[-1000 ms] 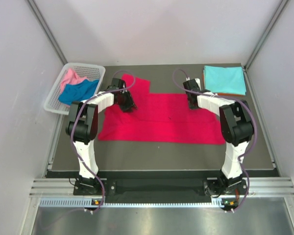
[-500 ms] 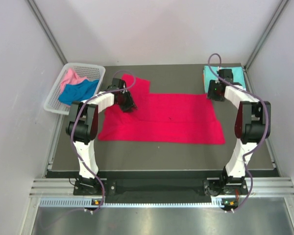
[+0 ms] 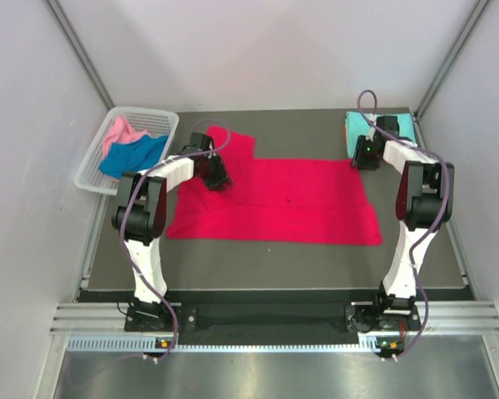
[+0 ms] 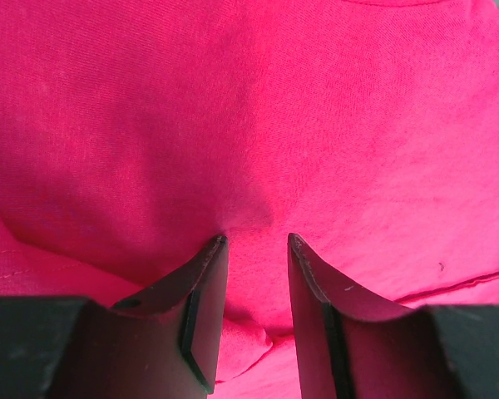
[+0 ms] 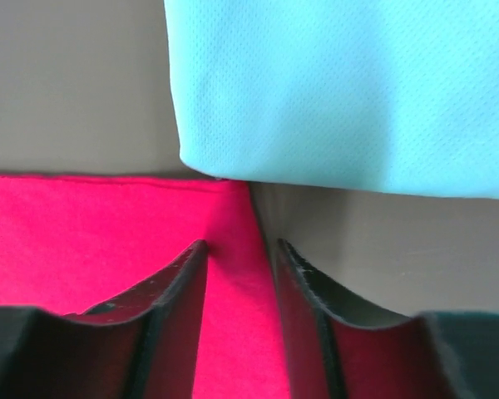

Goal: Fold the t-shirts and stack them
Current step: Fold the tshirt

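- Right gripper (image 5: pixel 239 245) swung to upper right, jaws apart over red shirt's (image 3: pixel 274 204) corner.
- Left gripper (image 4: pixel 256 238) apart too, on the cloth.
- Pinch red only, dodge the turquoise shirt (image 5: pixel 341 91).

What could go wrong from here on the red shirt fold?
1. The right gripper straddles the corner of the red shirt, right beside the folded turquoise shirt; closing or pushing forward might snag or shift that one.
2. The left gripper sits open on puckered red cloth; it may pinch only a small bunch, so a lift could slip and skew the fold.
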You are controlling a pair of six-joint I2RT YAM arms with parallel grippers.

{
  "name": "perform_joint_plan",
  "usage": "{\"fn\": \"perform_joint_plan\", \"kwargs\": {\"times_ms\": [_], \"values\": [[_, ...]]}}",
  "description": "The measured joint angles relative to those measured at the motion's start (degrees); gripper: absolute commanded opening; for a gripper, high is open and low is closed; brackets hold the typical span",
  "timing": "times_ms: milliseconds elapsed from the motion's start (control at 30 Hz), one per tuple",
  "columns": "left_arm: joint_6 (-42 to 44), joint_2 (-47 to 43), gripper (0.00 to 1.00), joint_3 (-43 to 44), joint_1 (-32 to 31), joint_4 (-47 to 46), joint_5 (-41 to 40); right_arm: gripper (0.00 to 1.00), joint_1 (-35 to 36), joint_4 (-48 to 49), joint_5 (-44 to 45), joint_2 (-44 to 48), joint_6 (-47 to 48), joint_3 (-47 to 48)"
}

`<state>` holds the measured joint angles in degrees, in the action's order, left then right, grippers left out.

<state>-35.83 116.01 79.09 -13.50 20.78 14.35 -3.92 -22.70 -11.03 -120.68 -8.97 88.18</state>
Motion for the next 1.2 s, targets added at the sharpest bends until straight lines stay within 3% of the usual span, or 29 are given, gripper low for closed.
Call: {"fn": "perform_joint_plan", "kwargs": {"times_ms": [67,167,267,433,667,800,1000,1200], "values": [[0.0,0.0,0.4,0.0,0.0,0.0,0.0,0.17,0.0,-0.1,-0.2,0.0,0.3,0.0],[0.0,0.0,0.4,0.0,0.0,0.0,0.1,0.05,0.4,-0.3,0.7,0.0,0.4,0.0],[0.0,0.0,0.4,0.0,0.0,0.0,0.2,0.0,1.0,-0.5,3.0,0.0,0.3,-0.1],[0.0,0.0,0.4,0.0,0.0,0.0,0.3,0.0,6.6,-0.6,12.9,2.5,-1.2,-2.5],[0.0,0.4,0.4,0.5,0.0,0.2,0.5,0.0,20.6,-0.7,26.5,7.0,-3.5,-7.1],[0.0,0.4,0.4,0.5,0.0,0.2,0.5,0.0,24.0,-0.8,32.1,7.1,-4.0,-7.6],[0.0,0.4,0.4,0.5,0.0,0.2,0.5,0.11,24.9,0.5,33.8,7.6,-4.3,-11.8],[0.0,0.4,0.4,0.5,0.0,0.2,0.3,0.23,25.3,0.6,28.9,9.6,-2.6,-12.4]]}}
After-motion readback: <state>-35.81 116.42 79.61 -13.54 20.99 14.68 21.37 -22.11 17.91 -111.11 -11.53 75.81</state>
